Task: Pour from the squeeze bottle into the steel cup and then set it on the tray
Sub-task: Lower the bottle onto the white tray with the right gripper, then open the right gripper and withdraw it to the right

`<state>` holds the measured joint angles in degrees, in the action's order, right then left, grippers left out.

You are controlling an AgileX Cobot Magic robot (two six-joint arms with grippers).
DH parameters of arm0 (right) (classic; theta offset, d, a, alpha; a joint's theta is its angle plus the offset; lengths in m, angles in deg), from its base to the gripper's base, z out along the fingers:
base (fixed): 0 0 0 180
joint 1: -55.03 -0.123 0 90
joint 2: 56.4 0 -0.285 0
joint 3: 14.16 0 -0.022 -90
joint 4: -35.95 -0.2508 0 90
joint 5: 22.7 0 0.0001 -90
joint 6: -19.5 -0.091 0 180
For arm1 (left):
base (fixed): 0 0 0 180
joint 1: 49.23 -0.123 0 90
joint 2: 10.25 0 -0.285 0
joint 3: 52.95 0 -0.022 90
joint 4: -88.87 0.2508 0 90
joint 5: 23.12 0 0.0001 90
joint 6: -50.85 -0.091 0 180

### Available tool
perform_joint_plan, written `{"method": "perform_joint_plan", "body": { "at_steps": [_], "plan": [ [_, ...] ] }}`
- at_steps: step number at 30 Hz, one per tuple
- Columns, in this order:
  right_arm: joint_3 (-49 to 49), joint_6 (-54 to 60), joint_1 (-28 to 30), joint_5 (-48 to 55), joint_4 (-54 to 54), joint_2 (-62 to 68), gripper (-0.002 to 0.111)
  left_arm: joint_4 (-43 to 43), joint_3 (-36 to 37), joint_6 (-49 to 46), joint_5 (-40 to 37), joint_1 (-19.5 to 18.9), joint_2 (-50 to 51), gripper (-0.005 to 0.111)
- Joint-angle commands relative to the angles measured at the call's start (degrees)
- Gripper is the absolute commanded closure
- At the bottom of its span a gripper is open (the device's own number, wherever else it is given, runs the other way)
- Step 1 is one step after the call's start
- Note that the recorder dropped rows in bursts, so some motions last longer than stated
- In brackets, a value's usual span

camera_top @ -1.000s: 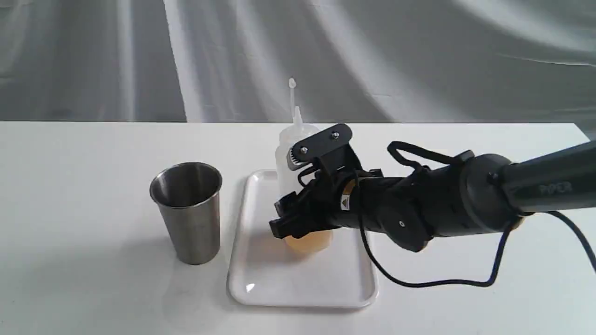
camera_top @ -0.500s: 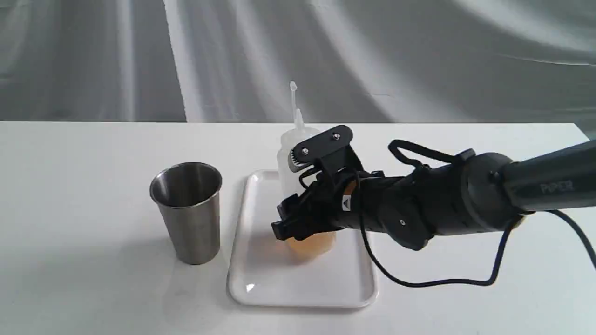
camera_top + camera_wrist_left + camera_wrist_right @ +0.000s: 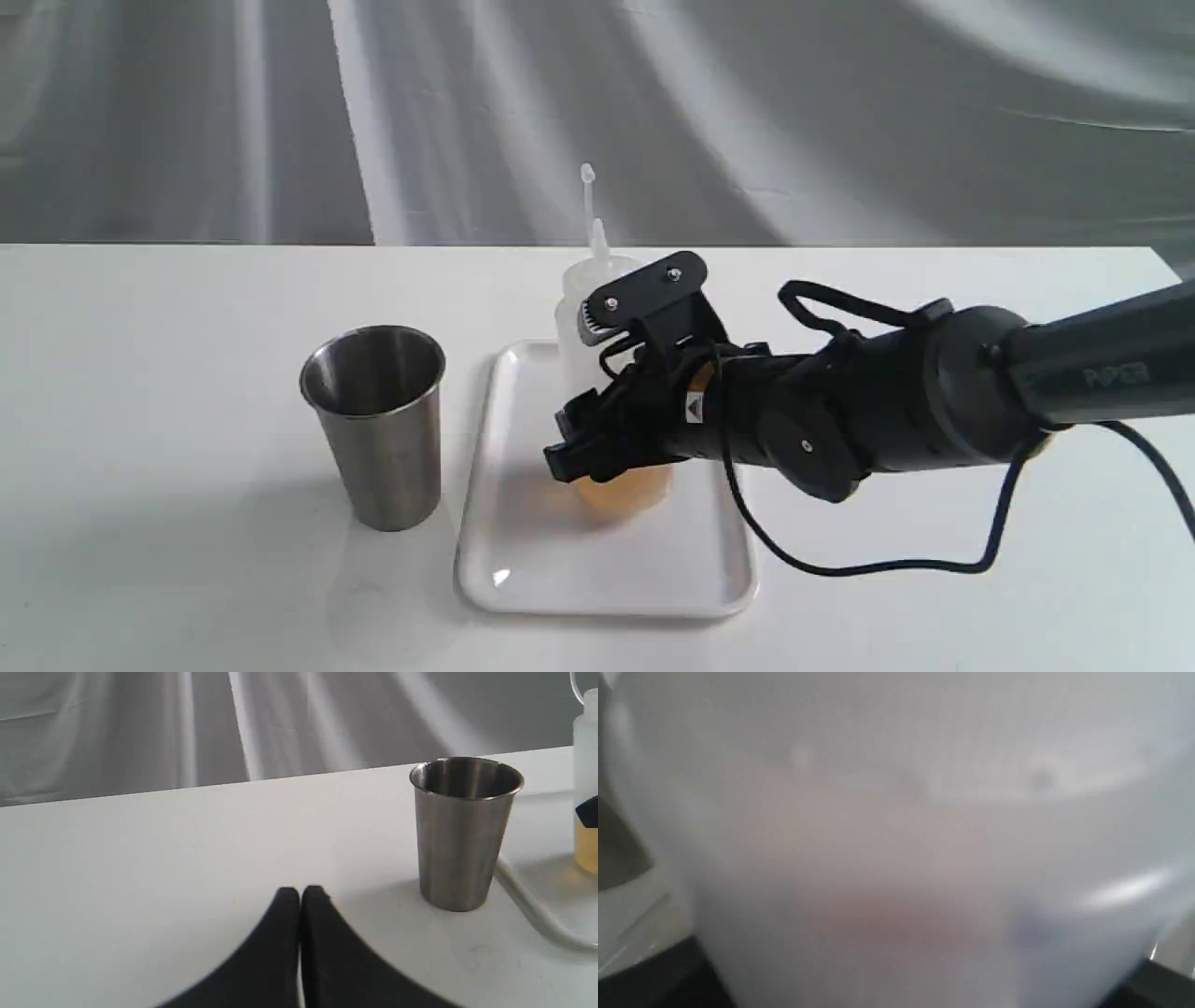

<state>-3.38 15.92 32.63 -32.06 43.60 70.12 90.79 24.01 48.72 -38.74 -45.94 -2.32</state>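
The squeeze bottle (image 3: 577,317) stands upright on the white tray (image 3: 607,571), nozzle up, with amber liquid at its base. My right gripper (image 3: 597,443) reaches in from the right and is shut on the squeeze bottle's lower body. In the right wrist view the squeeze bottle (image 3: 896,835) fills the frame as a blur. The steel cup (image 3: 378,429) stands upright on the table just left of the tray, apart from it. My left gripper (image 3: 300,896) is shut on nothing, well above the table and short of the steel cup (image 3: 460,835). It does not show in the exterior view.
A white table (image 3: 159,392) carries everything, with grey draped cloth (image 3: 747,112) behind it. The right arm's black cable (image 3: 887,565) loops over the table to the right of the tray. The tray's rim (image 3: 528,905) lies close beside the cup's base.
Over the last second the right gripper and the bottle sank slightly onto the tray. Nothing has moved in the last half second.
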Motion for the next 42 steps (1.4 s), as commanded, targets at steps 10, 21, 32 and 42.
{"method": "perform_joint_plan", "body": {
  "at_steps": [10,21,32,42],
  "plan": [
    [-0.4,0.5,0.2,1.2,1.0,-2.2,0.012,0.0,0.3,0.1,0.4,0.3,-0.1,0.107],
    [0.0,0.5,0.2,8.0,4.2,-11.4,0.012,0.0,0.3,0.3,0.4,0.3,-0.1,0.107],
    [11.3,-1.0,-1.0,8.4,4.4,-31.2,0.012,0.0,0.3,0.2,0.4,0.3,-0.1,0.107],
    [26.5,-3.1,-1.0,12.4,4.4,-57.6,0.013,0.0,0.3,0.3,0.4,0.3,-0.1,0.107]
  ]
}}
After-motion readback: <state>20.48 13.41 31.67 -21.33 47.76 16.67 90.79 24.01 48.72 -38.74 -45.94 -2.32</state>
